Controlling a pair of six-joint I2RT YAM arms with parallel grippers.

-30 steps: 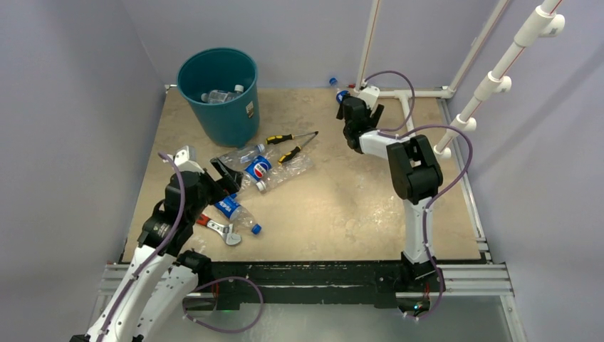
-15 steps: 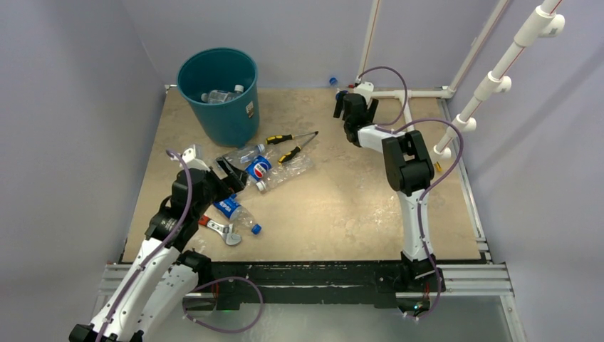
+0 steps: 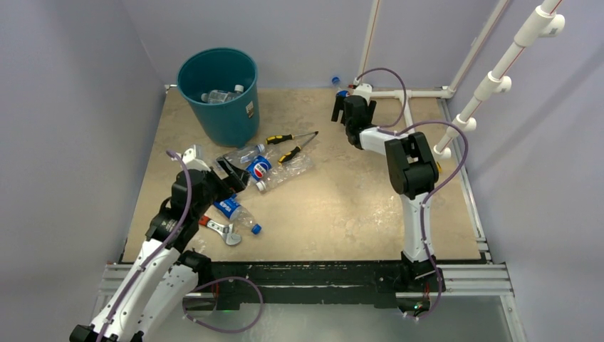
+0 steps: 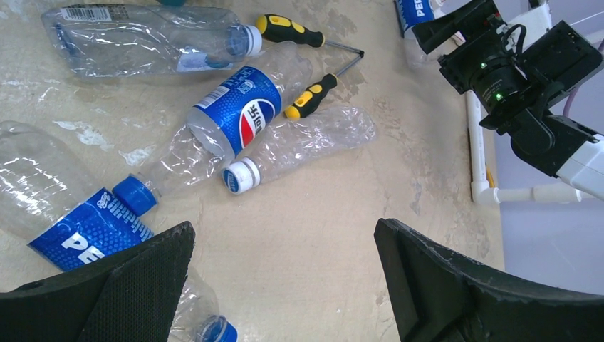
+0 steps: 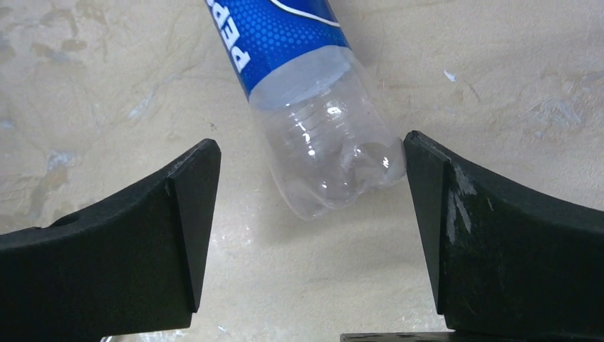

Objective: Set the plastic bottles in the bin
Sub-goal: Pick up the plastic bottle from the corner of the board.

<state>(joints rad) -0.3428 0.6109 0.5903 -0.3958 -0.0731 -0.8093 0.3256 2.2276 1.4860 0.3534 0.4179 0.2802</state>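
The teal bin (image 3: 217,92) stands at the far left with clear bottles (image 3: 222,95) inside. More plastic bottles lie mid-left: a Pepsi bottle (image 4: 238,117), a clear one with a barcode label (image 4: 142,46), a crushed clear one (image 4: 306,139) and another Pepsi bottle (image 4: 78,228). My left gripper (image 4: 283,231) hovers open close to that last bottle, over bare table. At the far edge my right gripper (image 5: 310,142) is open, and the clear base of a Pepsi bottle (image 5: 299,43) lies between its fingers, close to the right one.
Two yellow-and-black screwdrivers (image 3: 292,137) lie beside the bottle pile. A red-handled wrench (image 3: 221,229) lies near my left arm. White pipes (image 3: 409,92) run along the far right edge, close to my right gripper.
My right gripper shifted a little left and farther back over the far bottle. My left arm moved slightly forward toward the bottle pile, then held still.
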